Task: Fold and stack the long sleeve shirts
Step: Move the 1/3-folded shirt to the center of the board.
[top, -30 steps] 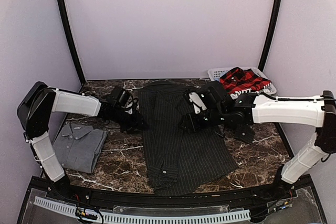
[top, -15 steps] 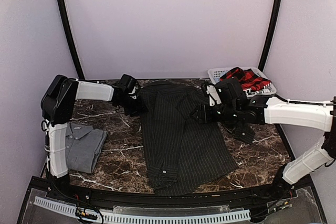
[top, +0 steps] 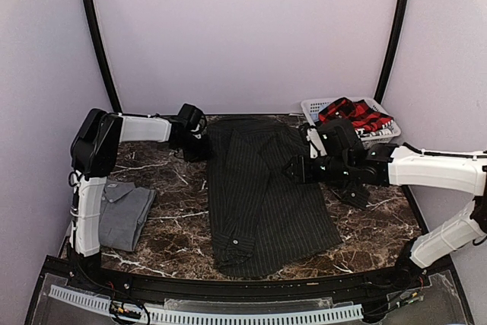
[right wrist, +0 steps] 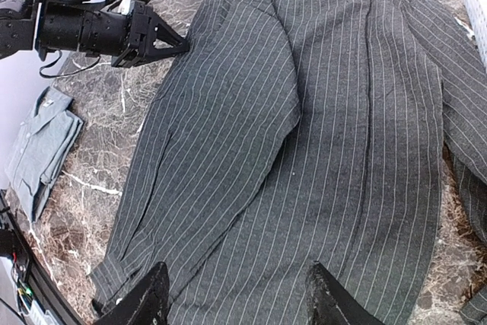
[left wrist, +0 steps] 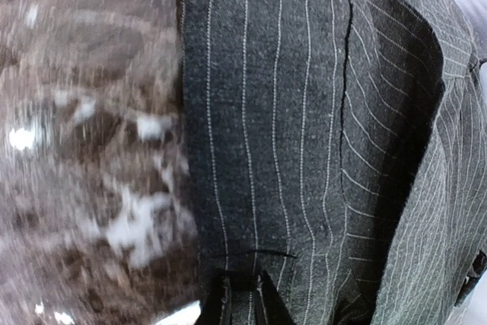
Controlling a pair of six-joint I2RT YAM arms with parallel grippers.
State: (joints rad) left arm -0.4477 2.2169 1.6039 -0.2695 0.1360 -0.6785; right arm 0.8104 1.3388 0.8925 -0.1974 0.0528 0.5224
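The black pinstripe shirt [top: 259, 188] lies spread lengthwise on the marble table [top: 373, 218], with one sleeve folded over its body. My left gripper [top: 202, 144] is at the shirt's far left edge, its jaws pinched shut on that edge [left wrist: 242, 283]; it also shows in the right wrist view [right wrist: 179, 42]. My right gripper [top: 293, 170] hovers over the shirt's middle, wide open and empty [right wrist: 237, 294]. The grey shirt [top: 122, 215] lies folded at the near left. The red-and-black plaid shirt [top: 354, 116] is bunched in the basket.
The white slatted basket [top: 312, 104] stands at the far right corner. A loose pinstripe sleeve [top: 354, 192] trails off the shirt's right side under my right arm. Bare marble [top: 167, 180] lies between the grey shirt and the pinstripe shirt.
My left gripper has moved toward the far edge with the shirt's left edge, pulling that side straight. My right gripper has drawn back to the right, still over the cloth.
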